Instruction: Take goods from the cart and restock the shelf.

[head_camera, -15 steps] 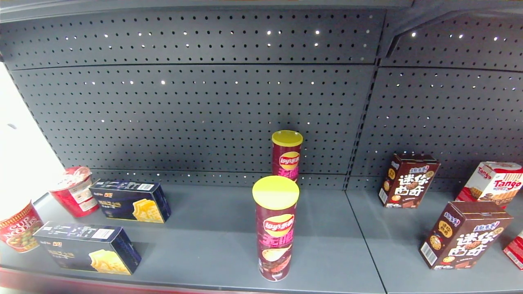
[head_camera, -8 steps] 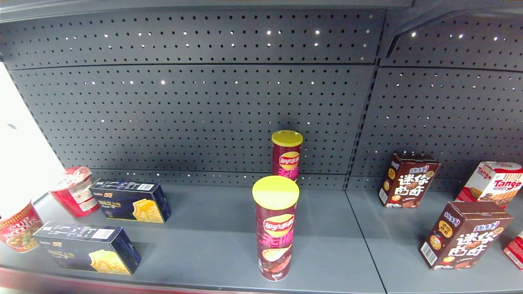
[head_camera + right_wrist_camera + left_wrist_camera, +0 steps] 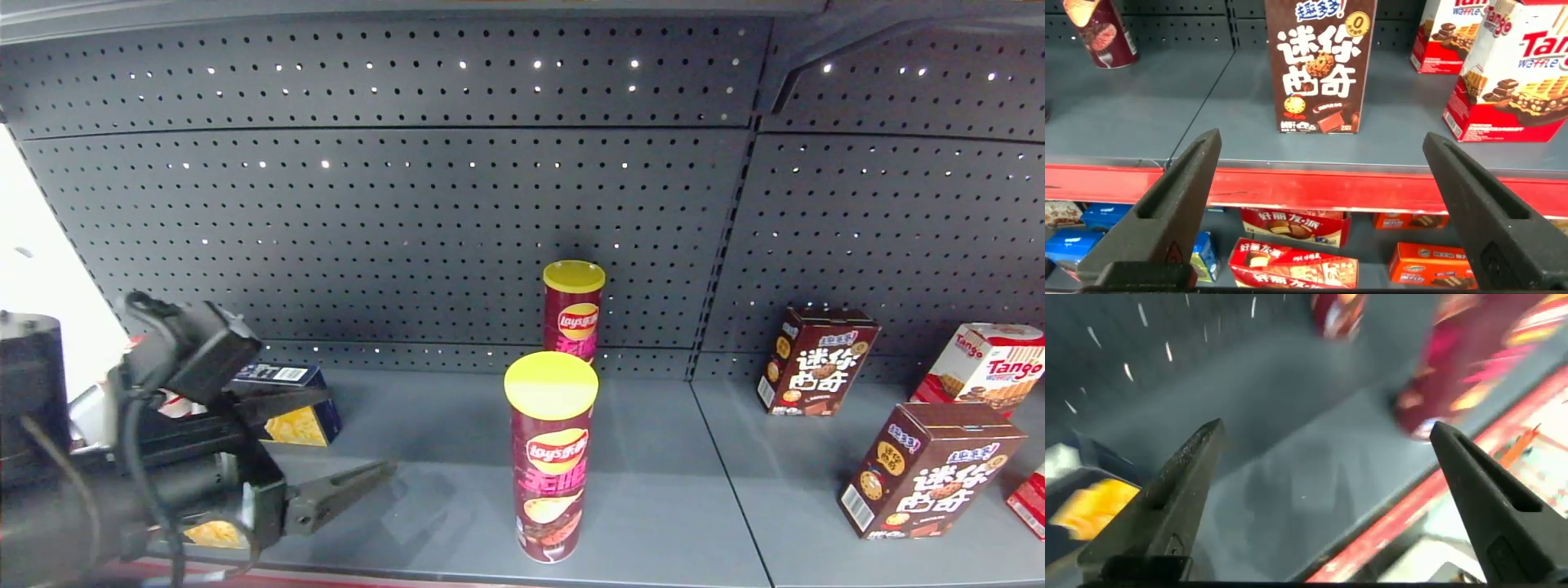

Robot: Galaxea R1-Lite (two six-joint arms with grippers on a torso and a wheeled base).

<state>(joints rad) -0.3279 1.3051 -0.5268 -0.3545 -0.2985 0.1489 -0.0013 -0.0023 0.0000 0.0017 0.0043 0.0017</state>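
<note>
Grey metal shelf (image 3: 653, 498) with perforated back panel (image 3: 408, 229), seen from the head camera. The left gripper (image 3: 359, 433) is at the shelf's left end, low over the deck near its front edge, its two dark fingers spread wide apart and pointing toward the middle of the shelf; nothing lies between them. Partly hidden behind this gripper is a dark blue box (image 3: 304, 412) lying on the deck. At mid-shelf two maroon chip cans with yellow lids stand upright and apart, one behind the other: the front chip can (image 3: 550, 465) near the front edge, the rear chip can (image 3: 573, 314) against the back panel. In the left wrist view the front can is a blurred shape beyond one fingertip, well clear of the jaws. On the right-hand bay stand two brown cookie boxes, the rear cookie box (image 3: 816, 363) and the front cookie box (image 3: 927, 474), with a white and red wafer box (image 3: 992, 363) farther right. The right gripper (image 3: 1320, 139) hangs in front of the shelf's red front edge (image 3: 1315, 186), facing the front cookie box, its fingers likewise wide apart and gripping nothing. Below that edge, packaged goods (image 3: 1290, 261) sit on a lower shelf.
</note>
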